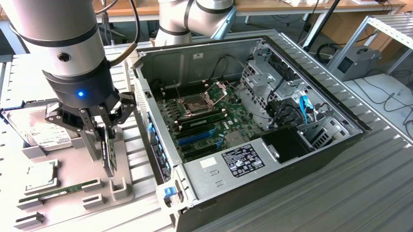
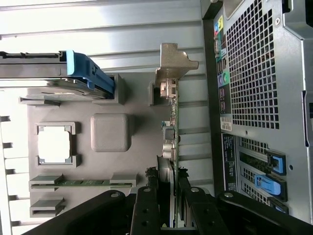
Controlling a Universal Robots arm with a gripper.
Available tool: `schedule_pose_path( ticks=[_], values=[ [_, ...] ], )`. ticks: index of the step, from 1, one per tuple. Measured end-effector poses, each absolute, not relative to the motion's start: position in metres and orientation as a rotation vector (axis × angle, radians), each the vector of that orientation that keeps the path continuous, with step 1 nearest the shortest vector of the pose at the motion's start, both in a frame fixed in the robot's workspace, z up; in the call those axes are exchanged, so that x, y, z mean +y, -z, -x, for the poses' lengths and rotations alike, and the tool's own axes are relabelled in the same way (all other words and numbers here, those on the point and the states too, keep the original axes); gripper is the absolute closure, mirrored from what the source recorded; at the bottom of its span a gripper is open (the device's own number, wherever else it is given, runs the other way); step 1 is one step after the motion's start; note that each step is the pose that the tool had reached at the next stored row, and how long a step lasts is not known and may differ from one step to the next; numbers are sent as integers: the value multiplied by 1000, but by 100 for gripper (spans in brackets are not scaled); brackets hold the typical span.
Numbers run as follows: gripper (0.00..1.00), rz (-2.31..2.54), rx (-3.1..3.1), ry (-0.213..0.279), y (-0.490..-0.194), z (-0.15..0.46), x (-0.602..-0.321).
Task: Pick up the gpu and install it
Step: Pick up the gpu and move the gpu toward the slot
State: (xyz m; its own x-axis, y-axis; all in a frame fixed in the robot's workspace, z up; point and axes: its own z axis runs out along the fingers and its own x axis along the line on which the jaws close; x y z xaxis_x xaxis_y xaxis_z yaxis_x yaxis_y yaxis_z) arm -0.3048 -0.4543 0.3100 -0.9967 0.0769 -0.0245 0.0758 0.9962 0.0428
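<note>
The claw point(image 1: 103, 137) is half closed on the top edge of the gpu point(image 1: 110, 162), which hangs upright above the grey holder point(image 1: 119, 188) beside the case point(image 1: 213, 183). Such a thin grip may let the card tilt.

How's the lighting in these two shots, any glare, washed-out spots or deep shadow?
Wrist view: the square chip is washed out to white, the ribbed table glares, and the gripper at the gpu reads as a dark shape. Exterior view: light is even across the table, the computer case is shadowed inside, and a blue light glows on the arm.
</note>
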Motion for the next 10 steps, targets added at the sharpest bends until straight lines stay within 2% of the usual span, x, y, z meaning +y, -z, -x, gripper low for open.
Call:
schedule_pose_path(
  ticks=[10],
  values=[
    [74,-119,3113,-65,-315,305,-454]
  ],
)
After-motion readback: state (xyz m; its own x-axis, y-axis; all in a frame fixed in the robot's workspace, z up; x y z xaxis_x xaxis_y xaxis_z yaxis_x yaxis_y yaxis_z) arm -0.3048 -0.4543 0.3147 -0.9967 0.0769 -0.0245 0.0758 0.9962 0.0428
